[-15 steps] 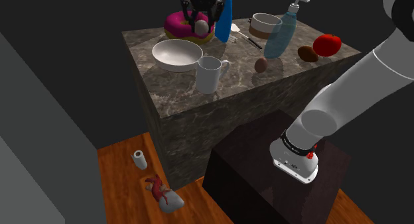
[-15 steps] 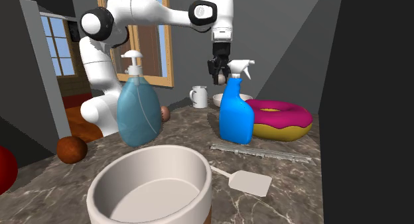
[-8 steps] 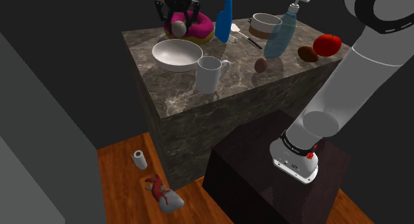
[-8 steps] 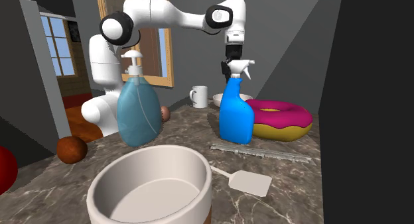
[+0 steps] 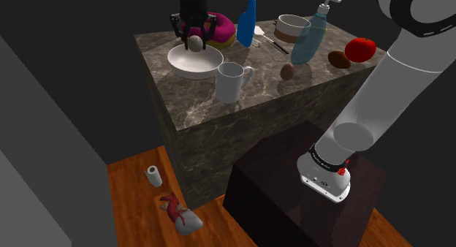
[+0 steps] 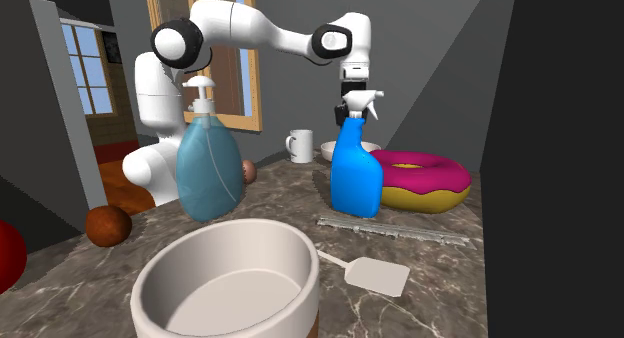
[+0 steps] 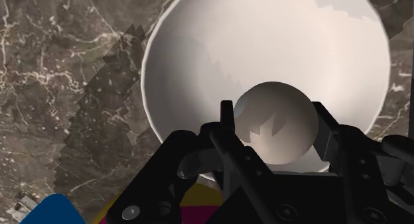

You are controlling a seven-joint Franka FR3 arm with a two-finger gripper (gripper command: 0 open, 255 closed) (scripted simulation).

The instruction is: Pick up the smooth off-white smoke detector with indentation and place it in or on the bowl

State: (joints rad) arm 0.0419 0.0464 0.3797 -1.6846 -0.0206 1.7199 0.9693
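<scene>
My black gripper (image 5: 195, 42) is shut on the round off-white smoke detector (image 5: 195, 42) and hangs just above the far rim of the white bowl (image 5: 191, 66) on the marble counter. In the wrist view the smoke detector (image 7: 276, 122) sits clasped between the two fingers, with the bowl (image 7: 199, 63) right beneath it. In the second exterior view the gripper (image 6: 343, 114) is half hidden behind the blue spray bottle (image 6: 355, 170), and the bowl's rim (image 6: 368, 146) peeks out beside it.
A pink-iced doughnut (image 5: 221, 28) lies just behind the bowl. A white mug (image 5: 231, 81) stands in front of it. Further along the counter are the blue spray bottle (image 5: 247, 20), a pump bottle (image 5: 310, 35), a second bowl (image 5: 291, 26), a spatula (image 6: 372, 273) and a red tomato (image 5: 360, 49).
The gripper has carried the smoke detector from above the doughnut towards the shoulder view's left and lower, ending over the bowl. Its grip has stayed shut.
</scene>
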